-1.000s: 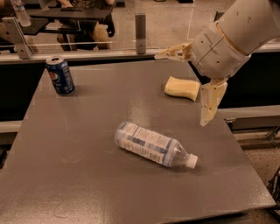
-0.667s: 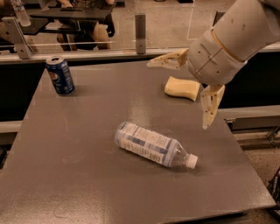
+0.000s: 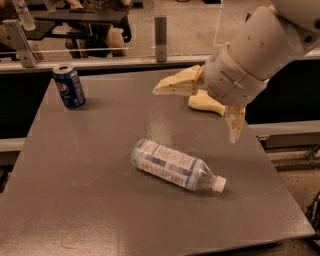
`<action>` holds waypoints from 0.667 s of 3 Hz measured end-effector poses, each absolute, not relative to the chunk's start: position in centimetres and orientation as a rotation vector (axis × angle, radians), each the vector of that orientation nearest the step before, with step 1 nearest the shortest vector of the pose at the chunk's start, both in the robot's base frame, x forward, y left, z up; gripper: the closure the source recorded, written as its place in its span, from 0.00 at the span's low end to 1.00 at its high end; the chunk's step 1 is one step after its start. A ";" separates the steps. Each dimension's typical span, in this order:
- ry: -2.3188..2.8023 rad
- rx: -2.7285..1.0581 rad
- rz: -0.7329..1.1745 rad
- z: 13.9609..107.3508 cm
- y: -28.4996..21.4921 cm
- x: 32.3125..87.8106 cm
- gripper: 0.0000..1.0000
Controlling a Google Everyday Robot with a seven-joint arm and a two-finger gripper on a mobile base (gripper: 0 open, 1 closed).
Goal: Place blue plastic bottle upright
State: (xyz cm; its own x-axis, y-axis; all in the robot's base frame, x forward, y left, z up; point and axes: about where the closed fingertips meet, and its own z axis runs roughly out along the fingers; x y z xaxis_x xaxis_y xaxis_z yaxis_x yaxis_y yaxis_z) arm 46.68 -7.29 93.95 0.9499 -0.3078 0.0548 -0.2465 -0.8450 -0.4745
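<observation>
The blue plastic bottle (image 3: 172, 165) lies on its side in the middle of the grey table (image 3: 90, 195), its white cap pointing right and towards the front. My gripper (image 3: 197, 112) hangs above the table behind and to the right of the bottle, not touching it. Its two cream fingers are spread wide apart: one finger (image 3: 177, 84) points left, the other points down at the right. The gripper is open and empty.
A dark blue Pepsi can (image 3: 69, 86) stands upright at the table's back left. A cream-coloured object (image 3: 205, 104) lies at the back right, partly behind my arm. A railing and a small clear bottle (image 3: 24, 14) are beyond the table's far edge.
My gripper has mostly turned in place over the table, no closer to the bottle. The bottle and the can have not moved.
</observation>
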 end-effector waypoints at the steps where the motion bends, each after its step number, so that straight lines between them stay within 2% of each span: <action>1: 0.283 -2.643 -0.204 94.0 -7.1 46.6 0.00; 2: 0.283 -2.643 -0.204 94.0 -7.1 46.6 0.00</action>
State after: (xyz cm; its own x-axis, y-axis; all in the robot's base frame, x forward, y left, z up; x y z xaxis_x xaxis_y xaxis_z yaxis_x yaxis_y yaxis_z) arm 46.62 -7.08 94.04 0.9676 -0.2341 0.0950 -0.1639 -0.8679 -0.4689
